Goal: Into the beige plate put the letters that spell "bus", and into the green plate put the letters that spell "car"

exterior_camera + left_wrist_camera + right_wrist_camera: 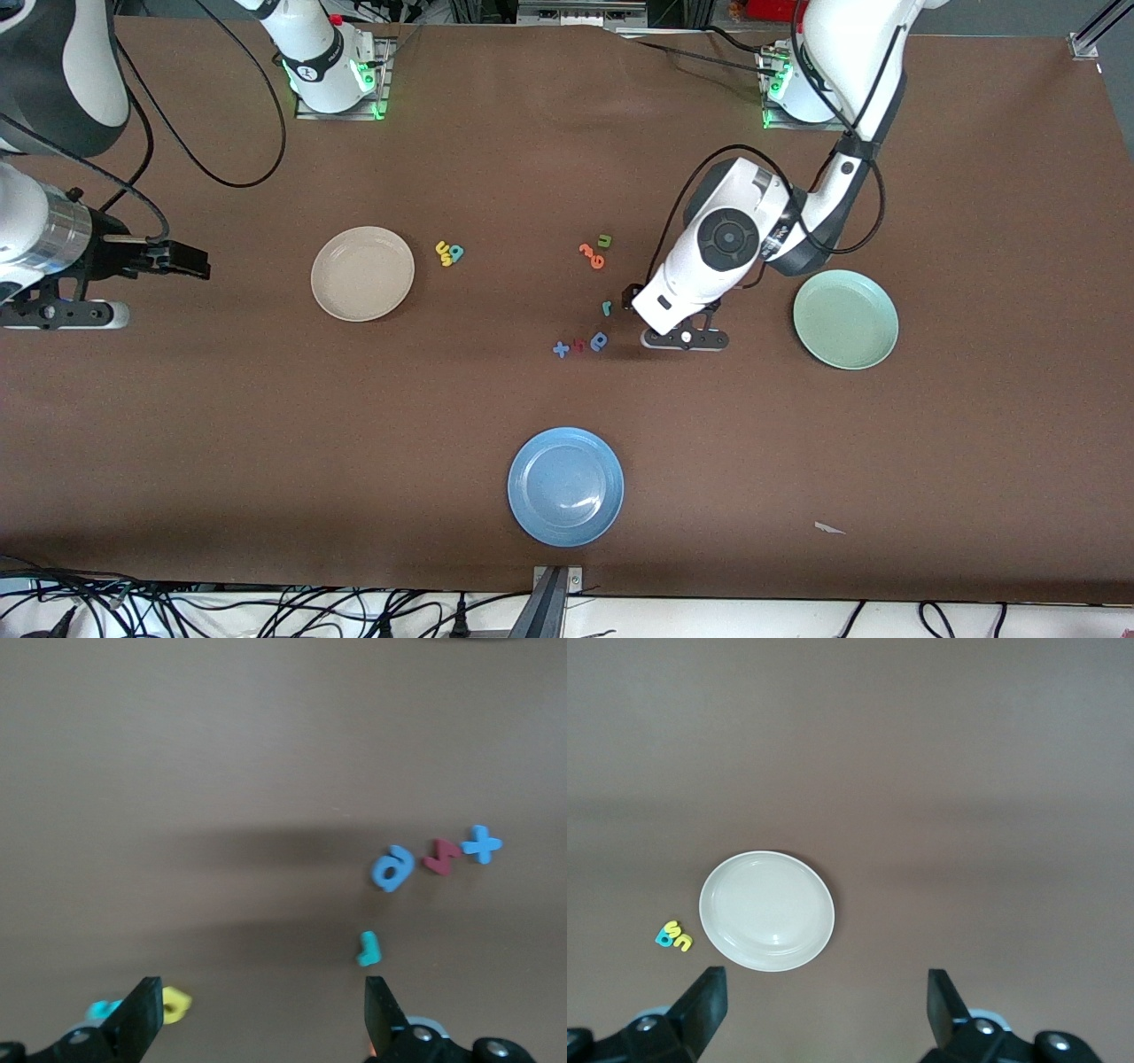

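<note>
The empty green plate and beige plate flank scattered letters; the left gripper, jaws wide, hovers beside the teal "r", while the right gripper moves open at its table end. A clean pick likely means centring over that tiny "r", clear of the blue letter; the yellow-and-teal "bus" cluster lies just beside the beige plate.

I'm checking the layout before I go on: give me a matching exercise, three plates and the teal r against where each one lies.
Things:
1. beige plate
2. green plate
3. blue plate
4. teal r

Places:
A. nearest the front camera, mid-table
B. toward the left arm's end of the table
C. close by the left gripper, among the scattered letters
D. toward the right arm's end, beside the yellow and teal letter cluster

Pairs: 1-D, 2-B, 3-A, 4-C
</note>
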